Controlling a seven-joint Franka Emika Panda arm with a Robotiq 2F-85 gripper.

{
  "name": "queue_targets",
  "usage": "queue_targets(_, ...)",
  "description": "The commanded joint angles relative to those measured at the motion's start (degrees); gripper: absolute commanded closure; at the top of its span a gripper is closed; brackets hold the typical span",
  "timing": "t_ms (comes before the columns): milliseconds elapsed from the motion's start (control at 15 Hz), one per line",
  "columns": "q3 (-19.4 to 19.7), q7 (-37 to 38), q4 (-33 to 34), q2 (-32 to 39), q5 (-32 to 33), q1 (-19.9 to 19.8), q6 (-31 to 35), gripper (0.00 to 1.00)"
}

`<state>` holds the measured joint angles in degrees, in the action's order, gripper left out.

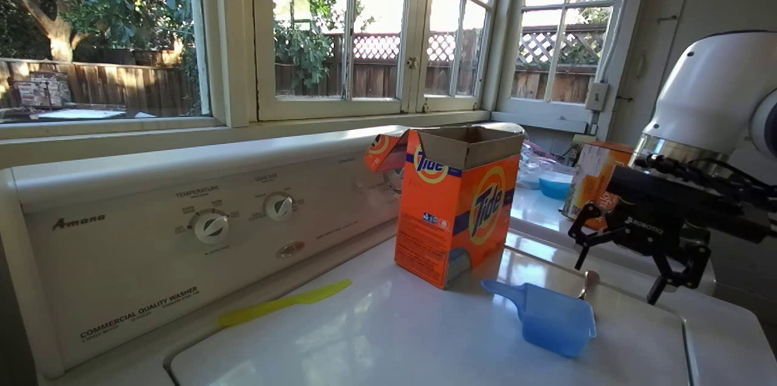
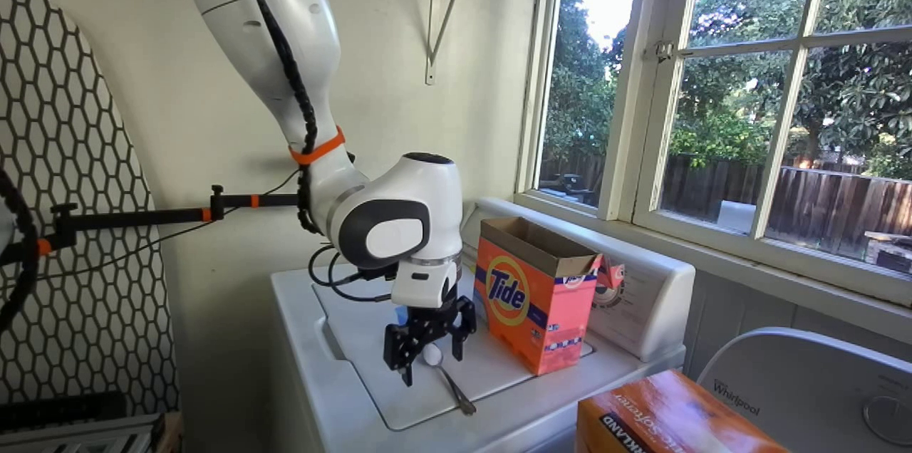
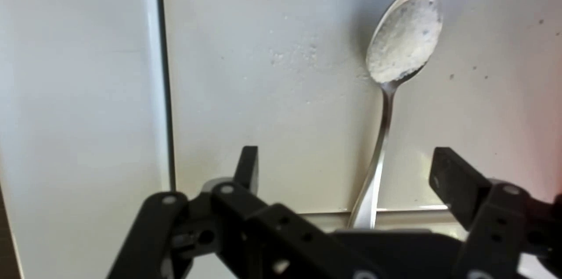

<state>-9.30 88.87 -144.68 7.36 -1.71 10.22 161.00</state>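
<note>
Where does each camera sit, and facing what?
An exterior view: beside the washer, facing its panel and windows; arm end, pincer right.
An exterior view: behind the softener box, facing the washer; arm, pincer show.
Wrist view: wrist-mounted, looking down at the spoon; fingers at bottom.
In both exterior views: Tide box, spoon.

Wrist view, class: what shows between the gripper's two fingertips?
The handle of the metal spoon lying on the washer lid below, as the wrist view shows.

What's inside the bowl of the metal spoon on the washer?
In the wrist view, the spoon holds a mound of speckled, whitish powder. Bare metal shows along parts of its rim; the inside beneath the powder is covered and cannot be seen.
</note>
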Motion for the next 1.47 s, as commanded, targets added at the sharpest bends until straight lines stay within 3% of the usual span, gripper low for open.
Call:
queue_targets(0, 1.6, 1.6, 2.3, 3.4, 1.1, 2.2, 1.5, 0.01)
queue_targets(333, 3.0, 1.4, 5.2, 6.1, 1.4, 4.2, 1.1, 0.07)
queue_targets(467, 3.5, 1.3, 6.1, 6.9, 1.4, 5.0, 1.0, 0.19)
queue_targets(600, 4.1, 1.3, 6.8, 7.4, 1.4, 5.7, 1.0, 0.39)
queue_targets(667, 4.3, 1.1, 7.1, 7.6, 1.4, 5.9, 0.9, 0.53)
queue_targets(800, 4.8, 1.3, 7.2, 7.5, 1.6, 6.3, 0.9, 0.67)
queue_targets(933, 5.3, 1.4, 7.3, 7.4, 1.8, 6.6, 0.9, 0.30)
queue_targets(1000, 5.5, 1.3, 7.3, 7.4, 1.9, 6.6, 1.0, 0.29)
queue_targets(1200, 6.1, 1.3, 7.2, 7.4, 2.3, 6.8, 0.9, 0.07)
queue_targets(1267, 6.1, 1.1, 7.2, 7.5, 2.3, 6.7, 0.9, 0.18)
queue_targets(1333, 6.2, 1.1, 7.2, 7.5, 2.3, 6.7, 0.9, 0.44)
queue_targets(1400, 6.4, 1.1, 7.2, 7.5, 2.3, 6.7, 0.9, 0.43)
